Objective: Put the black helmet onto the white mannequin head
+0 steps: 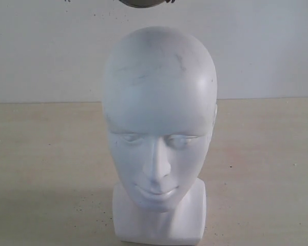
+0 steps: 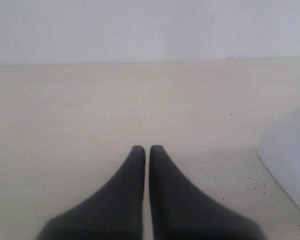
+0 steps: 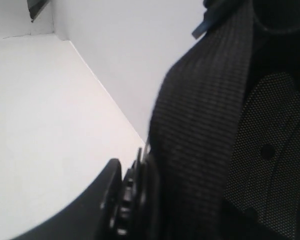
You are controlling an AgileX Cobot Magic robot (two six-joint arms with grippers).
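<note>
The white mannequin head stands upright on its blocky neck base at the middle of the table, face toward the camera. Just above its crown, a curved sliver of the black helmet shows at the top edge of the exterior view. In the right wrist view the helmet fills the right of the frame with its webbing strap and mesh lining. My right gripper is shut on the helmet's rim; one finger shows, the other is hidden. My left gripper is shut and empty, low over the table beside the neck base.
The head stands on a pale beige table with a plain white wall behind it. Small dark specks dot the tabletop near the base. Neither arm shows in the exterior view.
</note>
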